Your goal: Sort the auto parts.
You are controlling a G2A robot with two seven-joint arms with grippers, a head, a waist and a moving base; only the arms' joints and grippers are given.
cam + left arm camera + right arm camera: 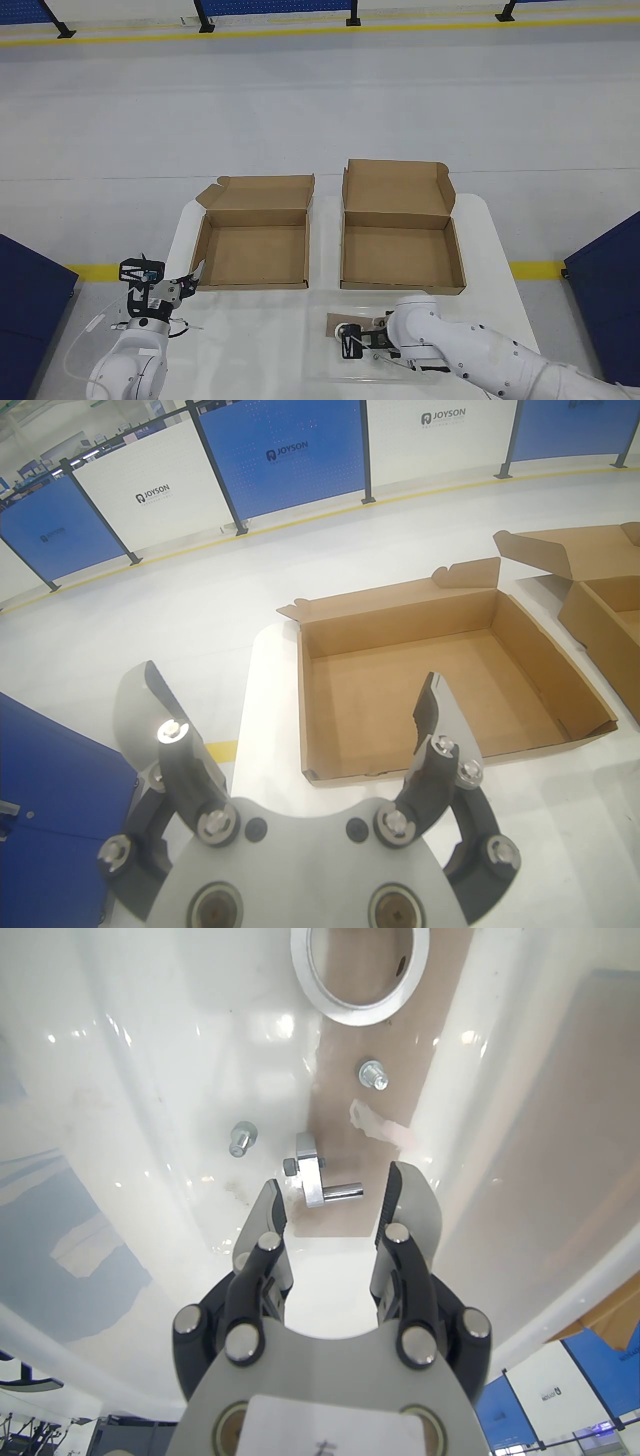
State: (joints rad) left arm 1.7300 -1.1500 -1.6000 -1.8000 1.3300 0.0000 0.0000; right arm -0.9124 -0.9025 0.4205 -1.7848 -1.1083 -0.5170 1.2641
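The right gripper (334, 1190) hangs inside a clear tray (125, 1078) at the table's near edge, fingers apart, with a small metal bracket (311, 1178) lying between their tips; two bolts (372, 1074) and a metal ring (360, 978) lie beyond it; the left gripper (291, 685), fingers wide apart, hovers near the left cardboard box (425, 680); a second open box (400, 255) sits just beside that one.

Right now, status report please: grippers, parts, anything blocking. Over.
Left gripper open, empty, near left box. Right gripper open, poised at pinned bracket in tray. Two bolts, ring beyond; nothing blocking.
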